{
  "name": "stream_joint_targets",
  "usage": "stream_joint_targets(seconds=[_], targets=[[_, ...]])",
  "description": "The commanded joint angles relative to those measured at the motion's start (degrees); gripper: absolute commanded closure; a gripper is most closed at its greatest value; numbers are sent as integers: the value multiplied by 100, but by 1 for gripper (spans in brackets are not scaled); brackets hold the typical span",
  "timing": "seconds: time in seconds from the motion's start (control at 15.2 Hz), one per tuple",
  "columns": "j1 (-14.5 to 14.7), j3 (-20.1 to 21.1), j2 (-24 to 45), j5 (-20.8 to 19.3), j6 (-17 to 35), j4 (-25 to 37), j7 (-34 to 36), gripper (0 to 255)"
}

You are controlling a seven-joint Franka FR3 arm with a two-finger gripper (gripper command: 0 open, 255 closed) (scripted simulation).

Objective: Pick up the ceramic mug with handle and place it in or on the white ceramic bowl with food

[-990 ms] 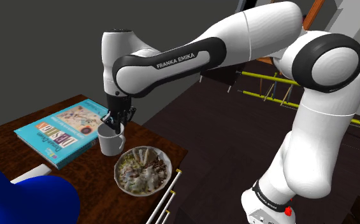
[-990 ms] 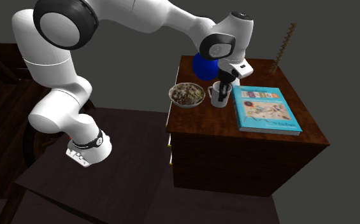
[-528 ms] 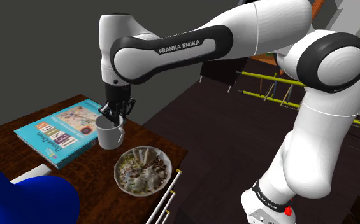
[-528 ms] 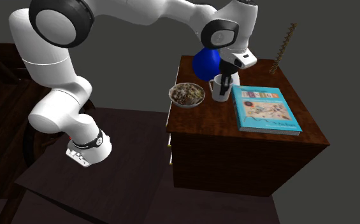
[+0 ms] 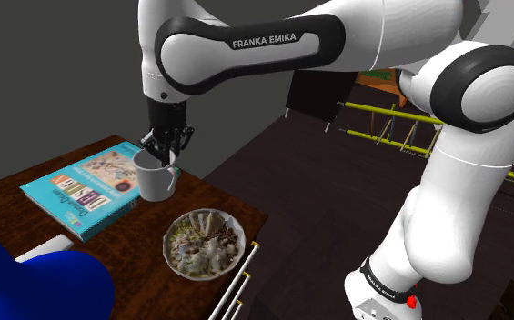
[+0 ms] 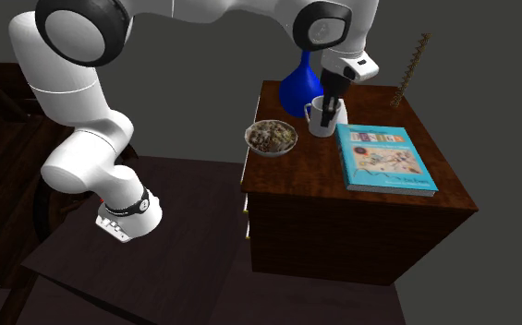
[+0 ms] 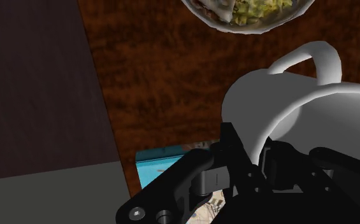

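A plain white mug (image 5: 155, 177) with a handle hangs above the wooden table, lifted clear of it. My black gripper (image 5: 164, 150) is shut on the mug's rim, one finger inside and one outside. In the second exterior view the mug (image 6: 321, 117) hangs under the gripper (image 6: 331, 100), above the table between the bowl and the book. In the wrist view the mug (image 7: 299, 108) is clasped at its rim by the gripper (image 7: 252, 159), handle pointing toward the bowl. The white bowl with food (image 5: 203, 242) sits on the table near its front edge, the bowl (image 6: 271, 137) near the corner, the bowl (image 7: 248, 13) nearer the camera than the mug in the shoulder view.
A teal book (image 5: 86, 191) lies flat on the table (image 5: 246, 218) beside the mug. A blue vase (image 5: 36, 282) stands at the shoulder view's lower left; the vase (image 6: 300, 83) is behind the mug in the second exterior view. Dark floor surrounds the table.
The gripper has risen with the mug in its grip, lifting it off the table. The bowl, book and vase have not moved.
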Motion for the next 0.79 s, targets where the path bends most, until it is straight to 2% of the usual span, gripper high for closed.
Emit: stream_joint_targets(seconds=[0.0,0.53,0.73], targets=[[-5,-1,-12,4,-145,132,-8,255],[10,9,-17,4,-723,708,16,255],[-27,57,-741,240,-567,-133,13,255]])
